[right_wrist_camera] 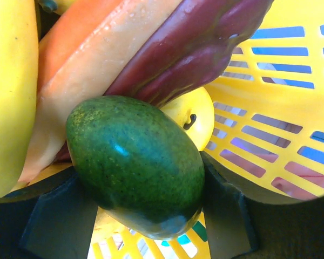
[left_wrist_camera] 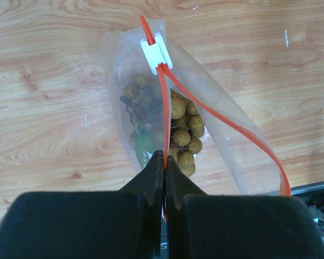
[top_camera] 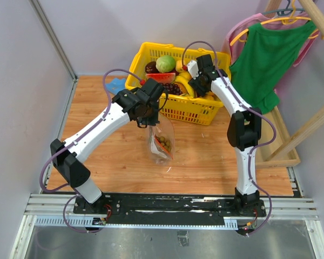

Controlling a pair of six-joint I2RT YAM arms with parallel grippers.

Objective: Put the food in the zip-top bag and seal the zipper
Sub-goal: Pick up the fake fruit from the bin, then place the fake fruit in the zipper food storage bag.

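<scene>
The clear zip-top bag hangs over the table, its mouth partly open, with a cluster of tan-brown balls inside. My left gripper is shut on the orange-red zipper strip and holds the bag up; a white slider sits at the strip's far end. My right gripper is in the yellow basket, shut on a dark green fruit. A yellow banana lies to its left.
The basket holds a pale green fruit, a watermelon slice, a grape bunch and a yellow apple. A blue cloth lies left of the basket. A green shirt hangs at the right.
</scene>
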